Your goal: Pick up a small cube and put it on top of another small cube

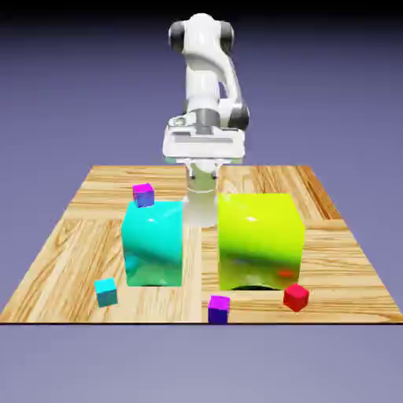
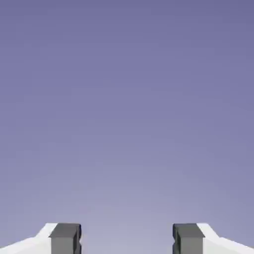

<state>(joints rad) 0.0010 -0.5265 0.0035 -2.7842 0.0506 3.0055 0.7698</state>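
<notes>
The small purple cube [image 1: 219,308], violet-magenta on top with dark violet sides, sits at the table's near edge. The small glossy red cube [image 1: 296,297] lies a little toward the exterior view's right of it, just in front of the big yellow-green block. My gripper [image 1: 203,164] hangs high over the far part of the table, well away from both cubes. In the hand view the gripper [image 2: 126,240] is open, its fingertips [image 2: 65,238] wide apart with nothing between them. Only the plain backdrop shows there, and both cubes are out of that view.
A big cyan block [image 1: 153,242] and a big yellow-green block [image 1: 260,240] stand mid-table with a narrow gap between them. A tiny cube with a pink-magenta top [image 1: 143,194] sits behind the cyan block. A tiny cyan cube [image 1: 106,292] lies near the front left.
</notes>
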